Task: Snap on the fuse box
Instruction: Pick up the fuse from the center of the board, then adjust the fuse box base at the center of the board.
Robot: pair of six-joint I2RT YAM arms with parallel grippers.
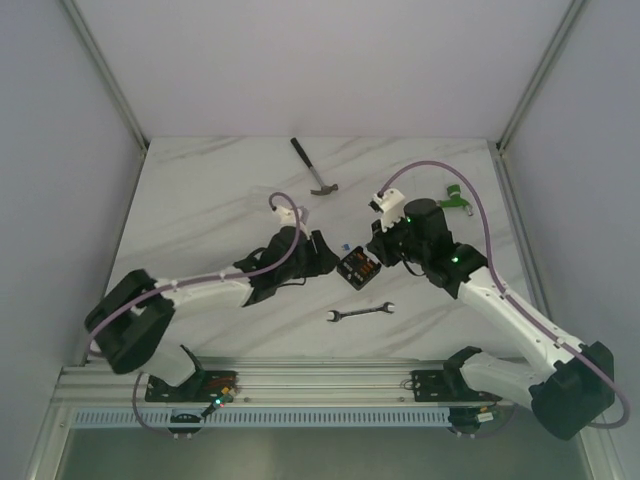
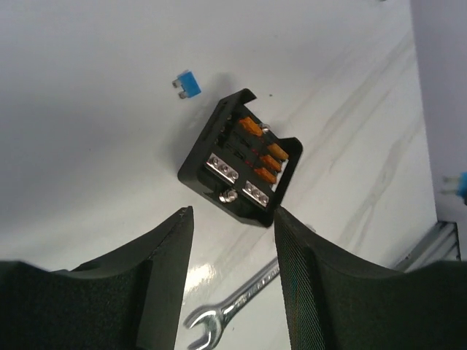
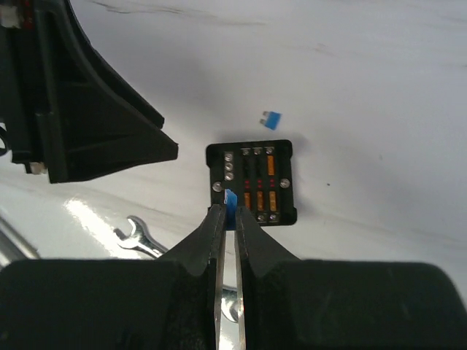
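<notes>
Fuse box, a small square black plastic housing (image 1: 358,267), rests flat mid-table between both arms, just beyond a silver open-end wrench (image 1: 360,313). Left gripper (image 2: 233,215) hovers beside it, fingers spread, empty. Right gripper (image 3: 228,208) pinches a small blue blade fuse (image 3: 231,201) at one corner of the box; whether its blades have entered a slot is unclear. Several orange fuses (image 3: 259,198) sit seated, so the task appears part done, with pressing home not yet done. A second loose blue fuse (image 3: 271,119) lies just beyond.
</notes>
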